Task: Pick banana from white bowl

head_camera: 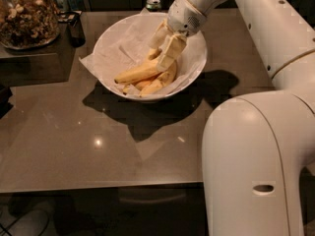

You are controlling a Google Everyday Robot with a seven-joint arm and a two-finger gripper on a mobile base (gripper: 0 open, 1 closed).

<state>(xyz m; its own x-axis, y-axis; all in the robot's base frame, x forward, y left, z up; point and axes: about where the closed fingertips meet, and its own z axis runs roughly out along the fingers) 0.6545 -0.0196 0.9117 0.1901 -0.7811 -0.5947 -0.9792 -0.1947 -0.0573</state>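
The white bowl [105, 39], lined with crumpled white paper, stands at the back middle of the brown table. Several bananas lie in its front half. The longest yellow banana [135, 74] lies on top, running from lower left up to the right. My gripper [160, 58] reaches down into the bowl from the upper right and sits right at the upper right end of that banana, touching or nearly touching it. The shorter bananas [150, 86] lie under and in front of it.
A glass jar of nuts [27, 16] stands on a raised ledge at the back left, with a dark object [74, 27] next to it. A small can [153, 4] stands behind the bowl. My own white arm [251, 151] fills the right side.
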